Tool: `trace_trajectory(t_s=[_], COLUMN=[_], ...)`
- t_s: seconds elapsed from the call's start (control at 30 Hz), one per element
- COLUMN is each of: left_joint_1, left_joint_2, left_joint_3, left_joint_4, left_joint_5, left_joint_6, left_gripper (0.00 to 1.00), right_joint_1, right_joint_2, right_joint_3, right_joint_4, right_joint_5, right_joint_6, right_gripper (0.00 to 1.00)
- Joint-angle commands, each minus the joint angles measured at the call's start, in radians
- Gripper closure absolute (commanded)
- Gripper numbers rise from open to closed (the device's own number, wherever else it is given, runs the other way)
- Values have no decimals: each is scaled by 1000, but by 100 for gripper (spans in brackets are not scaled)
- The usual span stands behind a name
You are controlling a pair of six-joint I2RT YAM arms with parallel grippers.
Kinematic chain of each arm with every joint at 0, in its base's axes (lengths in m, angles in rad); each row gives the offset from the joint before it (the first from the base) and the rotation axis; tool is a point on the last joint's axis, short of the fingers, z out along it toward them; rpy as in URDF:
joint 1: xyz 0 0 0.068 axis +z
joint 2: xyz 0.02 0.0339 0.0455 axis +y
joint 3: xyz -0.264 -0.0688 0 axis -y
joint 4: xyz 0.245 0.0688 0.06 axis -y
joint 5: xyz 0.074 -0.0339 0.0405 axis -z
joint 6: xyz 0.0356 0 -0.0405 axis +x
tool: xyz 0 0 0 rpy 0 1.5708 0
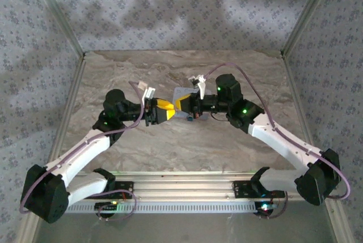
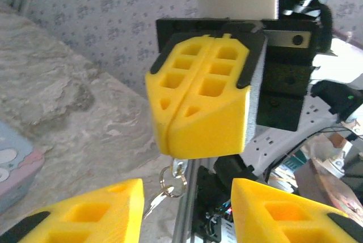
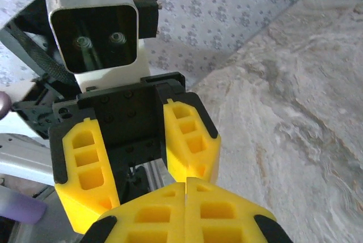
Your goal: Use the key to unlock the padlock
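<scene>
Left wrist, likely key ring (image 2: 173,182) under pinched right end effector (image 2: 176,149), unclear overhead

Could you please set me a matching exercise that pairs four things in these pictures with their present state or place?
Things:
1. left gripper
2. right gripper
3. key ring
4. tin

States or places:
A. lying on the table
B. fingers standing apart
C. fingers pressed together
D. dangling in mid-air

Pairs: 1-B; 2-C; 3-D; 4-A
</scene>
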Motion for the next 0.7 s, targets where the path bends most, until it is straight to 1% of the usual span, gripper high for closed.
trace_trajectory(t_s=[0.0,0.2,0.4,0.5,0.6,0.67], left_joint_1=[4,-3,-14,-17,-18,-17], left_joint_2=[5,12,35,38,41,38], left_joint_3=[2,14,20,22,21,20], left_joint_4=[116,118,140,154,164,164], left_joint_5=[70,64,44,32,27,23], left_joint_6=[-65,-62,-69,-76,-81,-79], left_gripper=[58,61,68,69,78,88], right_joint_1=[-2,11,28,35,40,40], right_joint_2=[-23,-27,-21,-21,-20,-22], right_joint_3=[-17,-20,-20,-23,-26,-31], right_joint_4=[90,102,113,112,113,115], right_joint_5=[-49,-29,-15,-6,-2,0], right_joint_6=[34,43,45,41,41,41], right_gripper=[100,100,100,100,100,100])
